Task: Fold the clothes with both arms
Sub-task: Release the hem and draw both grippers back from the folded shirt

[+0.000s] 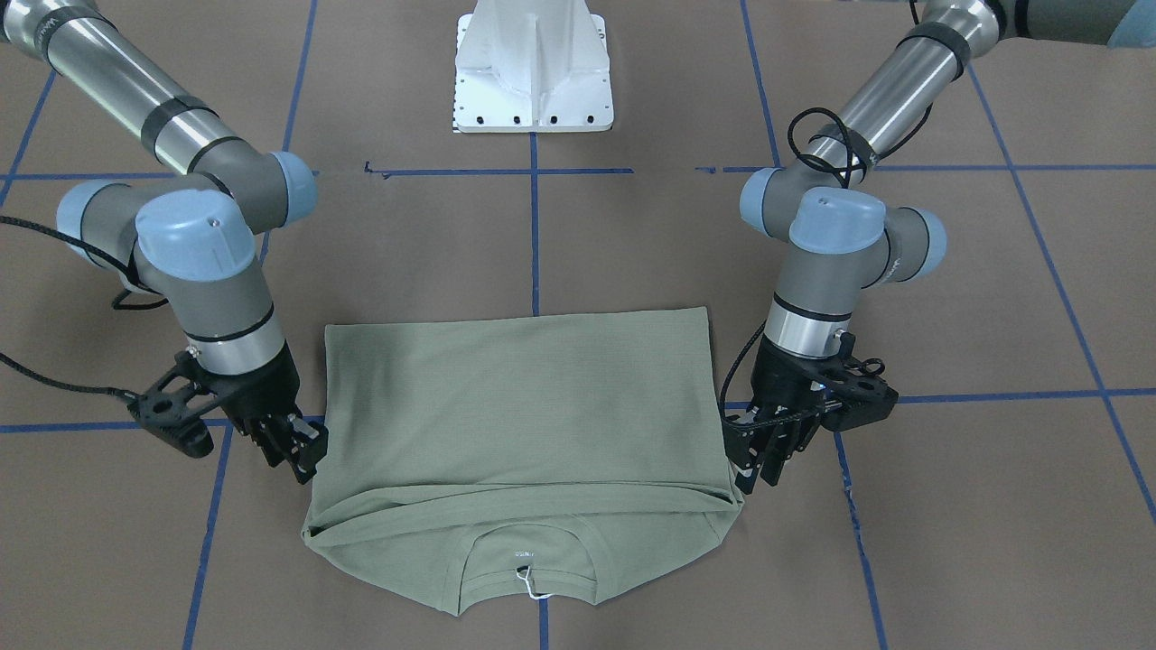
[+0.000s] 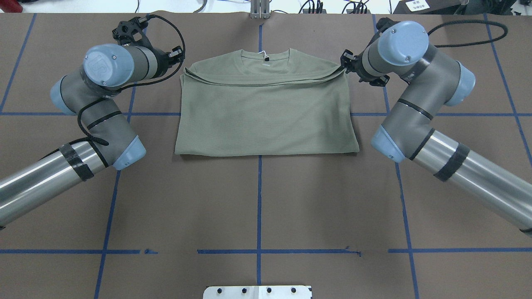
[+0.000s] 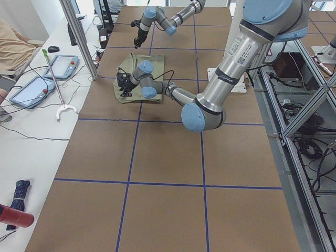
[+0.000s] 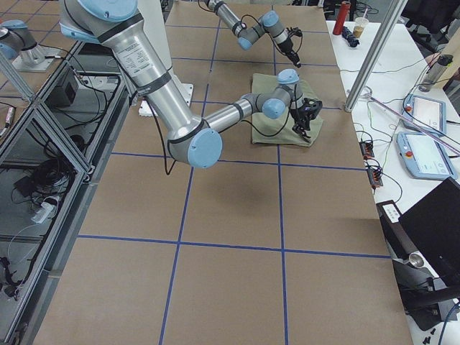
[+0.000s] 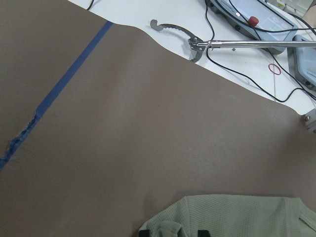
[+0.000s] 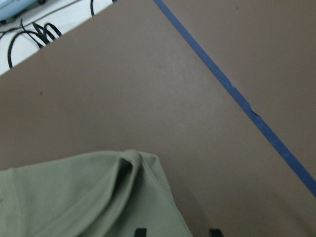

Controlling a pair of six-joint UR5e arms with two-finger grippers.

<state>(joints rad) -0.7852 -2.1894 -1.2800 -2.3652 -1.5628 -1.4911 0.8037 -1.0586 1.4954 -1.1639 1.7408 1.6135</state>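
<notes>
Flanking the shirt (image 1: 515, 397) near its collar, left fingers (image 1: 755, 462) and right fingers (image 1: 300, 451) stand released.

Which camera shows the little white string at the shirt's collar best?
The exterior front-facing view: the white string lies nearest that camera, at the collar of the shirt. The overhead view shows it smaller, at the far edge. Side views make it too small to see; the wrist cameras catch only shirt corners.

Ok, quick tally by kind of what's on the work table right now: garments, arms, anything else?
Garments: 1, the green shirt
Robot arms: 2, the left arm and the right arm
White base pedestal: 1
Total: 4
</notes>
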